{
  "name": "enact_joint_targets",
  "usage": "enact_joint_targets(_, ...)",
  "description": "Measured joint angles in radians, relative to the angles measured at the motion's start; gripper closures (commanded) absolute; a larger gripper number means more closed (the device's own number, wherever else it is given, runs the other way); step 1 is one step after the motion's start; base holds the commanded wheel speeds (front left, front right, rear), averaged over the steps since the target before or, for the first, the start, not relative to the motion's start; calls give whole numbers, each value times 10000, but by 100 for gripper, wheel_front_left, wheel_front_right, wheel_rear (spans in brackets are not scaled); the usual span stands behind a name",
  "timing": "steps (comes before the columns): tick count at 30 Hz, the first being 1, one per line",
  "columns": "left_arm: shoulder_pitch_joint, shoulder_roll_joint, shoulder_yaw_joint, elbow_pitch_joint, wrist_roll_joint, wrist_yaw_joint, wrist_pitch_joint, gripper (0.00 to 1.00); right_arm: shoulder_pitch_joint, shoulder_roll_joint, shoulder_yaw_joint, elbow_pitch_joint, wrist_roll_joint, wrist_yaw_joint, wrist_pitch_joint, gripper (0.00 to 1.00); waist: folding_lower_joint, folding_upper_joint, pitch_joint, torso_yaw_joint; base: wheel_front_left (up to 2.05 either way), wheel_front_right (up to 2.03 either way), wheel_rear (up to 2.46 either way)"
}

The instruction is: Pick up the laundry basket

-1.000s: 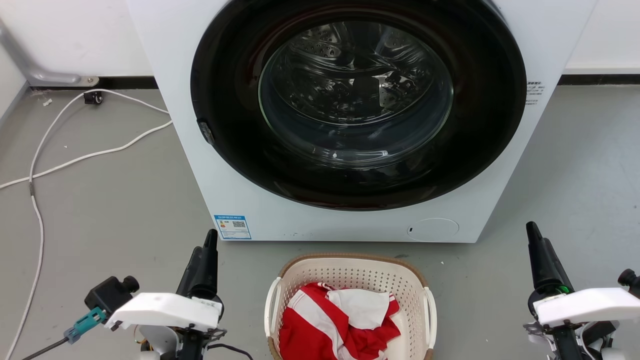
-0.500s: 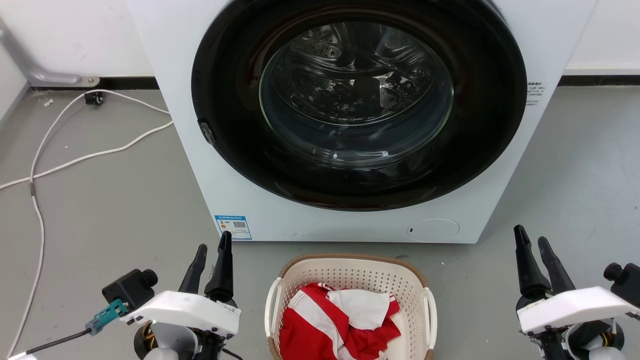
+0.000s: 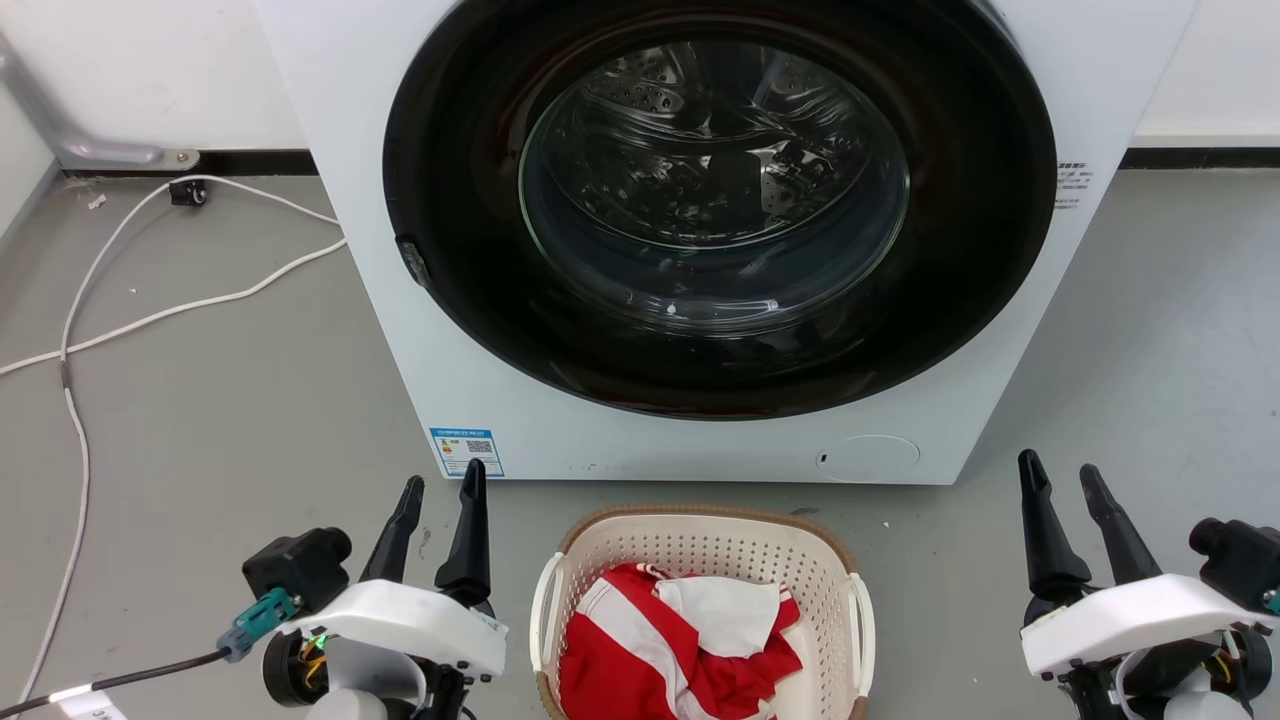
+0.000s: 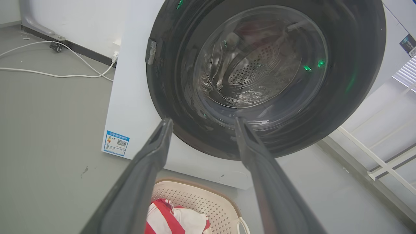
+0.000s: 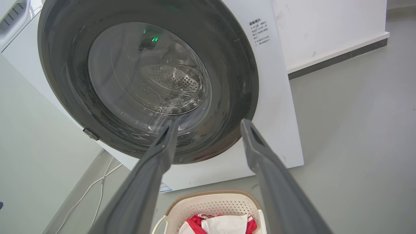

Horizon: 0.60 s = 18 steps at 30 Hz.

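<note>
The left gripper [image 3: 444, 475] and right gripper [image 3: 1058, 465] hover apart, fingers spread and empty. Between them, on the grey floor [image 3: 200, 420], sits the laundry basket [image 3: 700, 550] with red-and-white cloth [image 3: 630, 640] inside. Just behind it stands the washer [image 3: 480, 400].

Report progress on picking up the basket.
Done: left gripper and right gripper are open, one on each side of the basket. In hand: nothing held; basket sits on the floor, handles untouched. Left: reach the handles, grip, lift.
</note>
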Motion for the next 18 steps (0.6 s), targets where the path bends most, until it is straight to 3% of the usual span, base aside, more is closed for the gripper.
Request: enact_joint_targets(18,-63,0,-368,50,2010,176,-454,0,65,2,82,-268,-1927,0,-249,0,0,0,29,24,0,0,0)
